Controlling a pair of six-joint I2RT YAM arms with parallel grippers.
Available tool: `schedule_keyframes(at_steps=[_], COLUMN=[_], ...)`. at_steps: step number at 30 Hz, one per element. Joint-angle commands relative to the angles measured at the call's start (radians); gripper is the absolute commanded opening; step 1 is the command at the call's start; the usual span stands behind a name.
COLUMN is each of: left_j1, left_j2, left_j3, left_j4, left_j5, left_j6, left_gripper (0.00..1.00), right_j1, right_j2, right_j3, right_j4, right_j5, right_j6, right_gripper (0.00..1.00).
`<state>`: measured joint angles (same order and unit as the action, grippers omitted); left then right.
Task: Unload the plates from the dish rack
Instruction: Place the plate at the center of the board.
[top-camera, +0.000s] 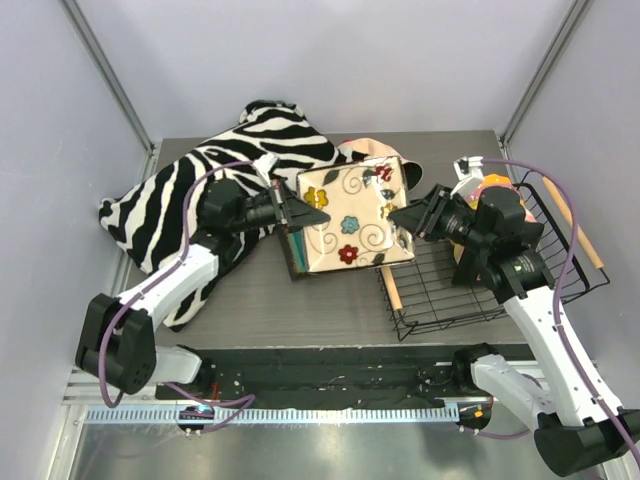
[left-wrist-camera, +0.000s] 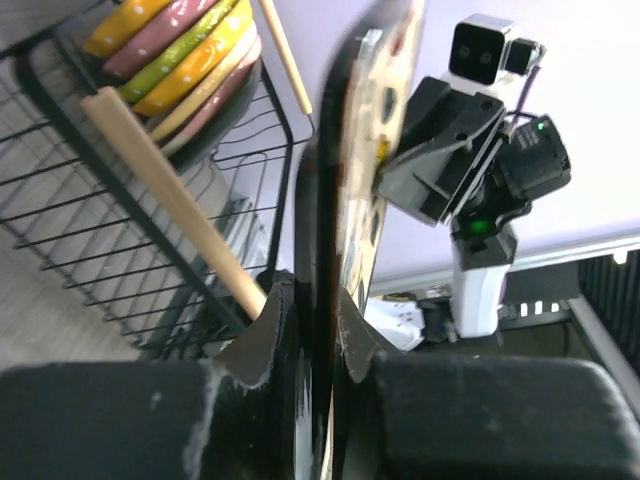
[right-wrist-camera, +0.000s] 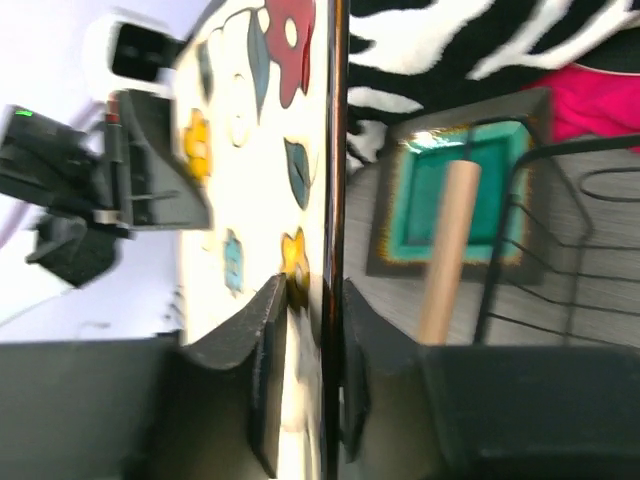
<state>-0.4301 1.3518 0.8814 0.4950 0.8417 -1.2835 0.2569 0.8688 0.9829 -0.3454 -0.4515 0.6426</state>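
Note:
A cream square plate with flowers (top-camera: 350, 215) hangs tilted above the table between both arms. My left gripper (top-camera: 308, 213) is shut on its left rim, and the left wrist view shows the rim edge-on (left-wrist-camera: 385, 110) between the fingers. My right gripper (top-camera: 398, 217) is opening around the opposite rim (right-wrist-camera: 250, 130). The black wire dish rack (top-camera: 470, 290) stands on the right. Several round plates (left-wrist-camera: 180, 50) in yellow, green and pink stand on edge in it, mostly hidden behind my right arm in the top view. A dark square plate with a teal inside (right-wrist-camera: 480, 190) lies on the table under the cream one.
A zebra-striped cloth (top-camera: 180, 190) covers the left and back of the table. A peach hat (top-camera: 370, 150) lies behind the cream plate. The rack's near wooden handle (top-camera: 392, 285) sits just below my right gripper. Grey walls close in on three sides.

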Motion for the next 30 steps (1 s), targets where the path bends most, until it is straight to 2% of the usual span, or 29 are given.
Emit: schedule_keyframes(at_steps=[1,2,5,8,12,14,18,30], left_j1=[0.183,0.223,0.305,0.384,0.426,0.426,0.426,0.401], left_j2=[-0.118,-0.128,-0.167,-0.204,-0.235,-0.241,-0.234,-0.117], left_j3=[-0.03,-0.047,-0.081,-0.113,-0.122,-0.105,-0.088,-0.136], left_j4=[0.077,0.057,0.054,0.034,-0.09,-0.267,-0.482,-0.409], left_j5=[-0.006,0.0,0.033,0.054,0.06,0.033,-0.053,-0.085], left_j6=[0.009,0.016,0.006,0.009,0.091,0.228,0.409,0.394], left_gripper=[0.0,0.0,0.0,0.0,0.0,0.0,0.0,0.0], right_j1=[-0.051,-0.051,-0.053,-0.053,-0.053,-0.051,-0.051,-0.051], right_j2=[-0.03,-0.03,-0.017,-0.007,-0.01,-0.014,-0.022,-0.007], right_j3=[0.1,0.117,0.144,0.158,0.16,0.158,0.149,0.109], right_j4=[-0.058,-0.064,-0.084,-0.095,-0.095,-0.096,-0.095,-0.083], right_j5=[0.292,0.296,0.309,0.315,0.33,0.341,0.359,0.363], right_j6=[-0.199,-0.211,-0.242,-0.254,-0.261,-0.264,-0.268,-0.284], right_gripper=[0.39,0.53,0.71,0.79,0.81,0.81,0.82,0.82])
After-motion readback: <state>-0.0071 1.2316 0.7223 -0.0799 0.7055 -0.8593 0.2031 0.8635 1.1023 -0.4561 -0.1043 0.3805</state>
